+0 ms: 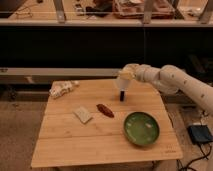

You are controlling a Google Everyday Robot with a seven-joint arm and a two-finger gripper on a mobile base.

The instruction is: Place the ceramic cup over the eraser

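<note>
Camera view looks down on a pale wooden table [100, 142] from its near side, with dark shelving across the far background. From the right edge a white arm [175, 82] reaches leftward over the table's far right part, ending in the gripper [128, 74], which hangs above the surface near the far edge. Its fingers are closed around the ceramic cup [124, 82], a small white cylinder held just under the gripper's tip and clear of the tabletop. Directly below the cup stands the eraser [121, 95], a slim black bar set upright on the wood; its top end meets the cup's lower edge, and whether it is already inside the mouth cannot be told. So the cup sits between gripper and eraser in one vertical line. Left of the eraser and a little nearer lies a reddish-brown oblong thing [105, 110], and further left a flat pale pad [82, 114] lies at an angle. Near the table's far left corner rests a crumpled light-coloured bundle [62, 88]. A wide green bowl [142, 128] sits on the near right part, well apart from the eraser. On the floor at right lies a small blue box [201, 134] with cables.
</note>
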